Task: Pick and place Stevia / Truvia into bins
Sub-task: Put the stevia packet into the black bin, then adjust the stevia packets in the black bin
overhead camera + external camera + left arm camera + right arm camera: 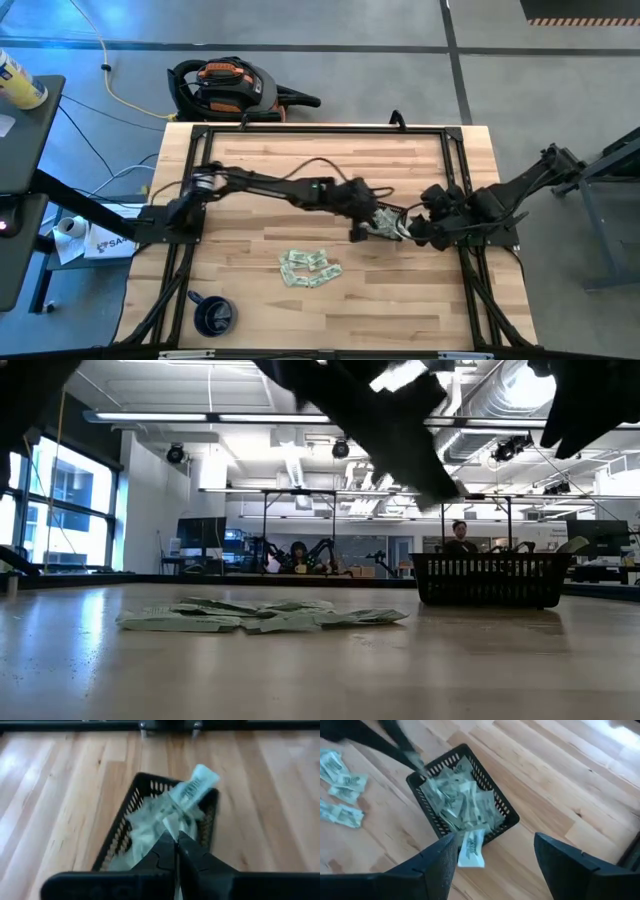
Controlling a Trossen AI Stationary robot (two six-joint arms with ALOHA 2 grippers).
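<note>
Sachets (462, 802) fill the black tray (507, 815) almost to the top. One sachet (470, 849) hangs over the tray's edge, close to the right gripper (495, 857). The right gripper sits just above that edge, with its fingers partly open and nothing gripped between them. The tray rests on the wooden surface (400, 290).

The left gripper (176, 845) is right over the tray too. Its fingers are pressed together, and I cannot see anything held in them. In the left wrist view, a sachet (195, 787) sticks up at the tray's far edge, just past the fingertips.

From above, both grippers meet at the tray (385, 222), the left gripper (362, 225) on one side and the right gripper (412, 230) on the other.

More sachets (308, 268) lie loose in a small pile on the surface, a little way from the left gripper and apart from the tray. A dark blue mug (213, 315) stands well away from both grippers, near a corner of the surface. In the low view, the pile (265, 617) lies flat and the tray (490, 580) stands beside it.
</note>
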